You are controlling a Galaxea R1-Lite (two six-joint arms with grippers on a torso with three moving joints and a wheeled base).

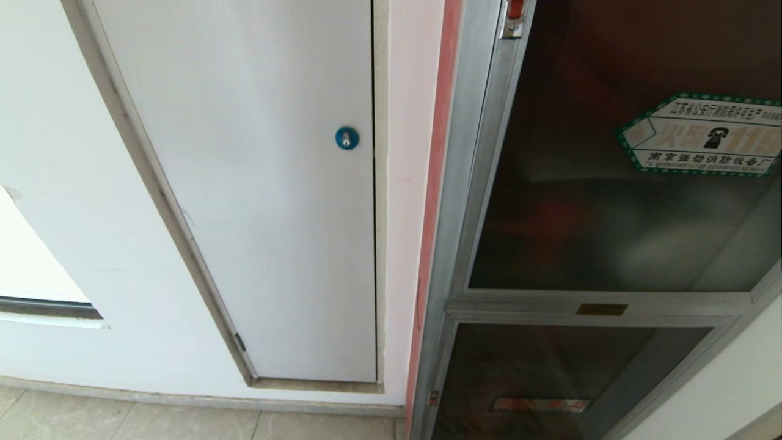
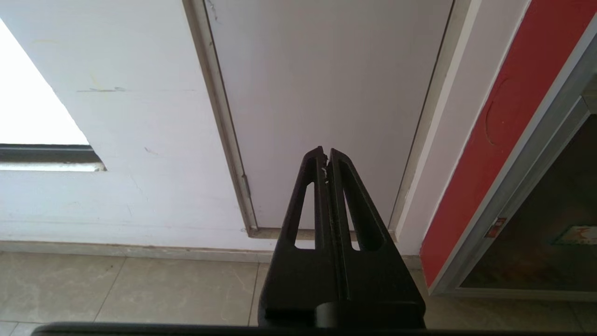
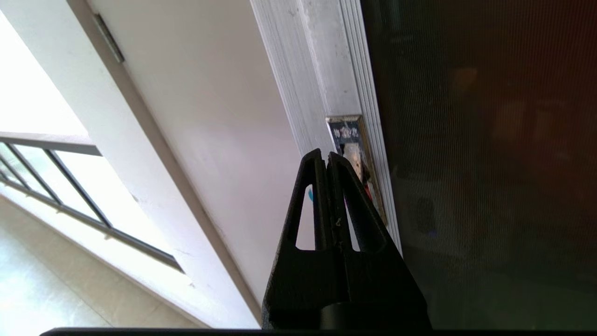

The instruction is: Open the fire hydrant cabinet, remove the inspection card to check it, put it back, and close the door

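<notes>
Door not yet opened; right gripper nosing up to the latch side of the frame.

The right gripper, jaws pressed together and empty, points at a small latch plate on the fire hydrant cabinet; it should likely hook that edge squarely and pull gently. The left gripper, jaws also together, hangs idle near the white panel. One door, one 119 sticker; the inspection card is unseen.

dark tinted glass door in silver metal frame | green-edged white hexagonal sticker, black phone symbol | white wall panel, blue round lock | red strip | beige floor tiles
</notes>
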